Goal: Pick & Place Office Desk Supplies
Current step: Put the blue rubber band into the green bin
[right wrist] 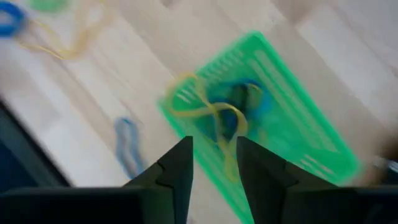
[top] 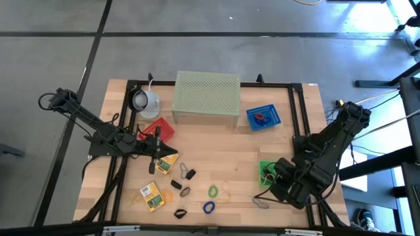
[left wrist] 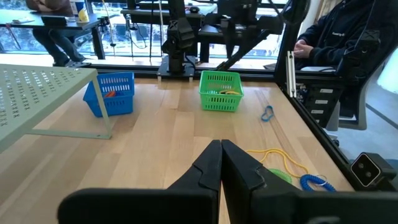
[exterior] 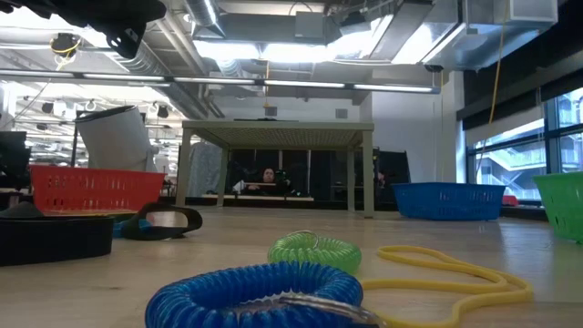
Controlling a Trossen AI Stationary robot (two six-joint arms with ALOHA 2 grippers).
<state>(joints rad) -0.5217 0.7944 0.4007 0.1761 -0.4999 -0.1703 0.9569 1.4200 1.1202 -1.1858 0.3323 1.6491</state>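
Note:
Office desk supplies lie loose on the near half of the wooden table: yellow packets (top: 152, 195), black clips (top: 190, 174), a green loop (top: 213, 191), a blue loop (top: 209, 207), a yellow band (top: 226, 190) and a blue wire clip (top: 261, 202). My right gripper (right wrist: 214, 146) hangs open, pointing steeply down over the green basket (right wrist: 273, 124). In that basket lie a yellow loop (right wrist: 205, 112) and a blue item (right wrist: 255, 102). My left gripper (left wrist: 221, 146) is shut and empty above the table's left half (top: 169, 152), pointing toward the right side. My right gripper stands with its fingers apart above the green basket's near end. One strand of the yellow loop (right wrist: 231, 140) runs toward the gap between the fingers. I cannot tell whether it touches them.
A pale green perforated stand (top: 207, 98) fills the far middle. Beside it are a blue basket (top: 264, 118) holding a red item, a red basket (top: 159, 129) and a white cup (top: 146, 100). A black frame (top: 295, 111) borders the table. People sit beyond it.

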